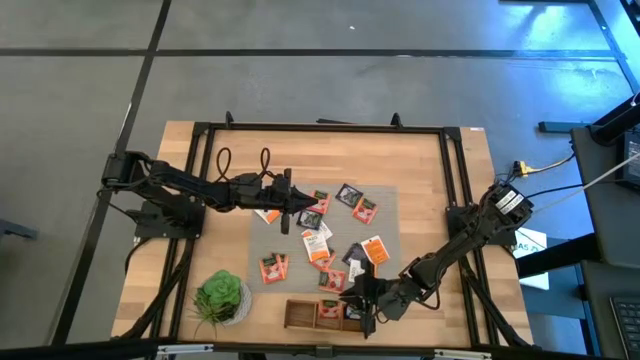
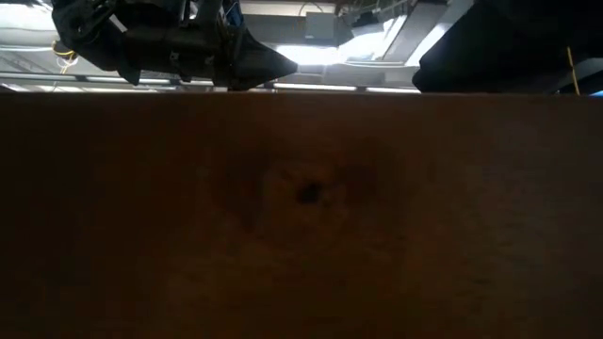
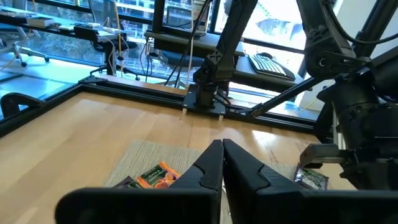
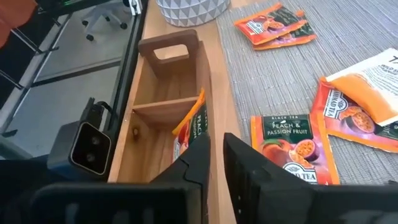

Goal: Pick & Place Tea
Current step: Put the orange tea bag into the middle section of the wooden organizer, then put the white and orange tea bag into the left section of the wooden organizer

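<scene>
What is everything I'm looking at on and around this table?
Tea sachets: about a dozen, orange, white-and-orange and black, scattered on the mat; at least one stands in the box.
Mat: one, grey, at the table's middle.
Wooden box: one, brown, with compartments and a handle, at the table's near edge beside the mat.
Potted plant: one, green in a white pot, left of the box.
Table: one, light wood with a black frame.
Left tool: dark, shut, above the mat's far left part.
Right tool: dark, slightly parted, over the box.
</scene>
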